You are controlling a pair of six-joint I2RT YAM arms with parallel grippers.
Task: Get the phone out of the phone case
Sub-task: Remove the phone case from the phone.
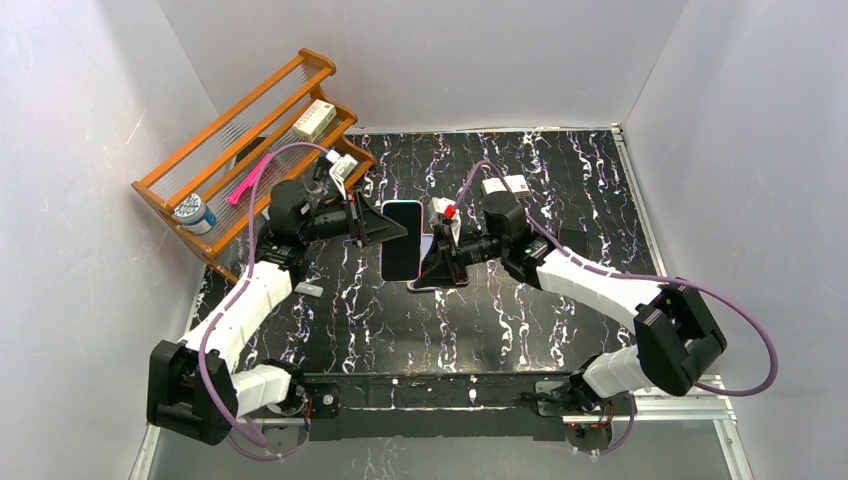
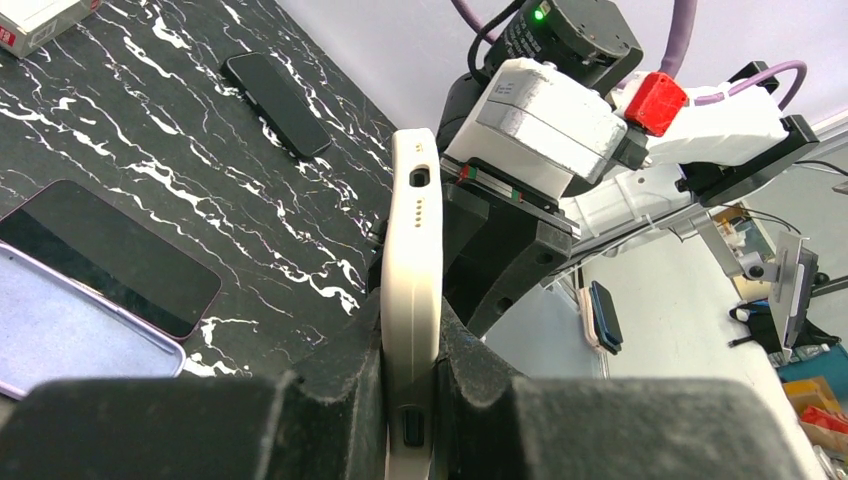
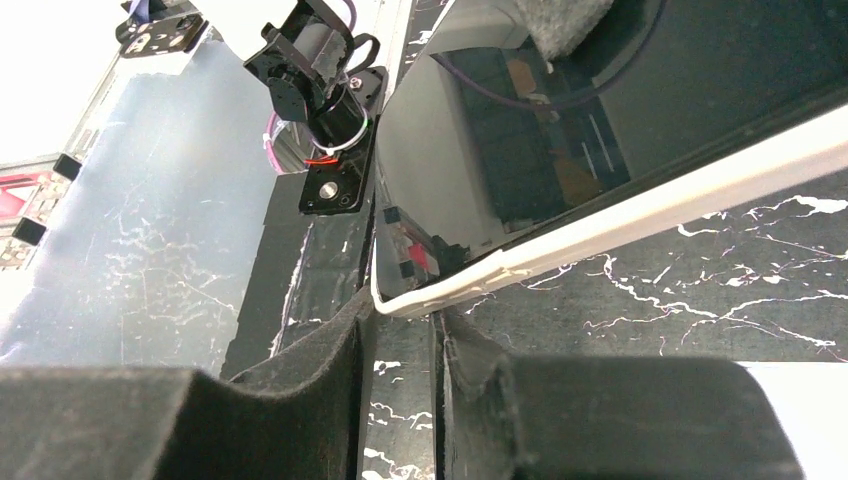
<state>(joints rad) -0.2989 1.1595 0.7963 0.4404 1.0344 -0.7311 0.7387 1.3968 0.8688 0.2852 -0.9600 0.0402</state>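
Two sets of fingers met on one object. Your left gripper (image 2: 410, 350) had its fingers (image 2: 335, 375) clamped on the front and back faces of the cream phone case (image 2: 412, 260). That hold hung the cased handset in the air, glass toward the overhead camera, with its opposite side left free. I judge that was the point of it: one arm served as a vice and the other as the peeler.

Your right gripper (image 3: 400, 330) had its fingers (image 3: 330, 350) drawn nearly together, with a slim gap showing between them. The rounded corner of the case sat right at their tips. Whether they had bitten on the lip or only touched it, I cannot tell.

The phone (image 1: 401, 240) was seated in the case, its dark screen framed by the cream rim, so nothing had come apart yet. You held it clear of the black marbled worktop (image 1: 500, 330), over the middle and slightly toward the far-left corner.

On the worktop lay a dark handset (image 2: 110, 255) just beside a lilac case (image 2: 60, 330), with another dark handset (image 2: 275, 100) well apart from those. A wooden rack (image 1: 250, 130) stood at the far-left corner.
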